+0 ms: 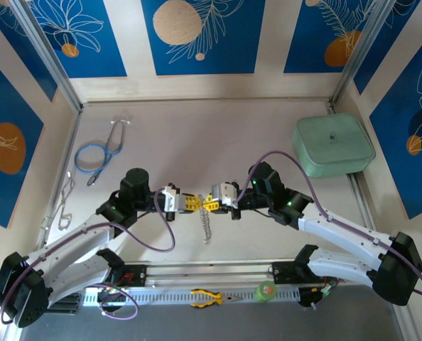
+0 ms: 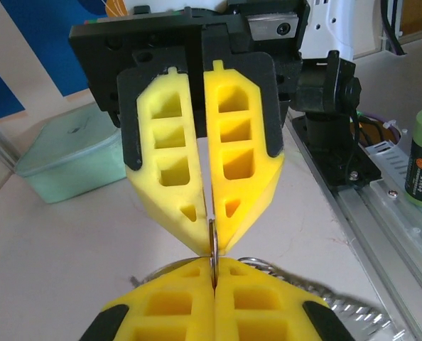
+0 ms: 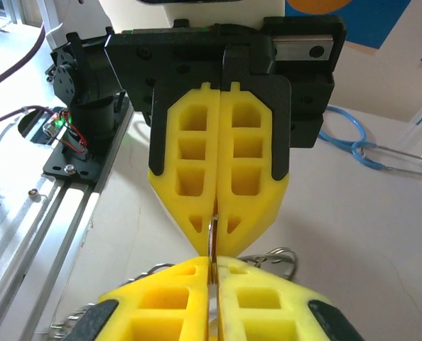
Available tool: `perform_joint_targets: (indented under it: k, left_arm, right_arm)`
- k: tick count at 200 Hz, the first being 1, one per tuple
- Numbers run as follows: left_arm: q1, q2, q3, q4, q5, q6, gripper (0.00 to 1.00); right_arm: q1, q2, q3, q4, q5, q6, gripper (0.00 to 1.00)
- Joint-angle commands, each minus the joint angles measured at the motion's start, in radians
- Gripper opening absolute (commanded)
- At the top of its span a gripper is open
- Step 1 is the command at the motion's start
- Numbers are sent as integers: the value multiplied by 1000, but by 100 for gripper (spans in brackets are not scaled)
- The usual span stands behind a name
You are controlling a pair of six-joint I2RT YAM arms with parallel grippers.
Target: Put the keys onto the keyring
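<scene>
Top view: the left tool [image 1: 187,204] and right tool [image 1: 212,202] are being pressed tip to tip at the centre of the bench [image 1: 268,142], with the beaded keyring [image 1: 206,227] dangling toward 6 o'clock.

Left wrist: both tools' yellow, pocketed fingers [image 2: 175,305] are being clamped on one thin silver ring [image 2: 212,240].

Right wrist: the smooth ring, gripped edge-on, is likely to be twisted free if it is being pulled unevenly.

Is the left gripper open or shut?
Shut: the left gripper is closed tight on a thin metal ring; the right gripper pinches it too.
</scene>
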Motion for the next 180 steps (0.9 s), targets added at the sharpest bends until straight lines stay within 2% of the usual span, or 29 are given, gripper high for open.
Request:
perform_joint_targets:
  k: [1, 16, 39, 64, 90, 133, 148, 164, 180]
  left_arm:
    - [-12, 1, 24, 39, 31, 9, 0]
    - [-14, -2, 24, 37, 11, 0, 5]
    - [-13, -7, 29, 6, -25, 5, 20]
    - [-16, -5, 48, -60, -41, 35, 25]
    - [-21, -3, 62, -109, -49, 64, 19]
    - [-26, -1, 69, -137, -57, 89, 1]
    - [-30, -10, 71, -143, -65, 109, 0]
    - [-42, -35, 62, -147, -113, 161, 0]
    - [-63, -68, 48, -152, -177, 247, 0]
  right_arm:
    - [7, 4, 15, -6, -3, -20, 1]
    - [11, 3, 24, -31, 15, -42, 0]
    - [34, 5, 49, -94, 61, -103, 0]
    - [58, 24, 89, -175, 113, -157, 0]
    - [75, 35, 118, -206, 133, -173, 0]
    - [92, 50, 136, -210, 121, -165, 0]
    - [90, 46, 122, -204, 136, -155, 0]
    - [59, 17, 81, -175, 136, -127, 14]
    - [8, -29, 33, -149, 94, -91, 17]
